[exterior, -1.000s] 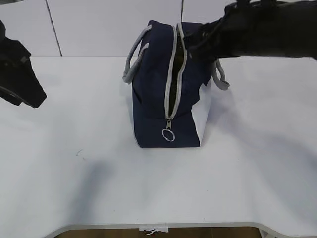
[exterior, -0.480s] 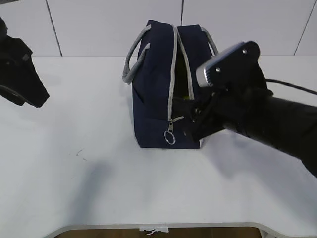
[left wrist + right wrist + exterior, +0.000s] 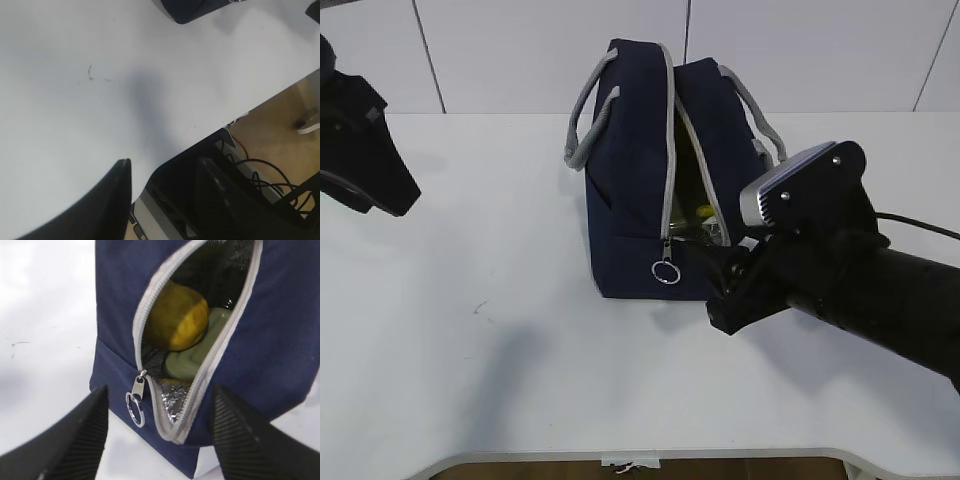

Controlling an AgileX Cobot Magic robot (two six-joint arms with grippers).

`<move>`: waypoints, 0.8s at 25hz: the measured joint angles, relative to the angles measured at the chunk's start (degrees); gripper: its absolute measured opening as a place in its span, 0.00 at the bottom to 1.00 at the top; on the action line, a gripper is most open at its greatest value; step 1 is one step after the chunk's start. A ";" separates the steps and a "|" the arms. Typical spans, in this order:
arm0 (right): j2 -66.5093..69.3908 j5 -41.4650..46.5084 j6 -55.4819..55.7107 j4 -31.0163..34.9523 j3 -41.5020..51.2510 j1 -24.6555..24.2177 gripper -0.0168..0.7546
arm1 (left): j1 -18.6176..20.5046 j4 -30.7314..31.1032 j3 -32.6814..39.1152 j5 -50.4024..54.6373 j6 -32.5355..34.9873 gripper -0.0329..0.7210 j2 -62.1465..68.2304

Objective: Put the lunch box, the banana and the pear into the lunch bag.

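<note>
The navy lunch bag (image 3: 630, 200) stands mid-table with its zipper open. Through the gap, the right wrist view shows the orange-yellow pear (image 3: 177, 315) resting on the sage-green lid of the lunch box (image 3: 195, 356), with silver lining below them. The banana is hidden. The zipper's ring pull (image 3: 135, 408) hangs at the low end of the zip. My right gripper (image 3: 160, 437) is open just in front of the bag's lower front corner and holds nothing; in the exterior view it (image 3: 720, 295) sits low by that corner. My left gripper (image 3: 165, 200) is open and empty over the table's left side.
My left arm (image 3: 360, 140) hangs at the far left, well away from the bag. Grey handles (image 3: 582, 120) stick out on both sides of the bag. Under the table edge there is a dark stand with cables (image 3: 260, 170).
My right arm has come down from above the bag's top to its front right corner. The bag's opening has spread wider. The left arm has stayed put.
</note>
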 joint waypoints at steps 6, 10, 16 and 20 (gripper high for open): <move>-4.51 -1.99 0.16 -2.17 0.13 0.05 0.66 | 0.00 -0.57 0.00 0.00 0.00 0.47 0.00; -9.46 -2.16 0.16 -2.31 0.27 0.05 0.66 | 0.00 -0.70 0.00 0.00 0.00 0.47 0.00; -14.20 0.99 0.81 -4.96 2.60 0.05 0.66 | 0.00 -0.70 0.00 0.00 0.00 0.47 0.00; -14.20 2.91 7.07 -12.82 4.48 0.05 0.66 | 0.00 -0.70 0.00 0.00 0.00 0.46 0.00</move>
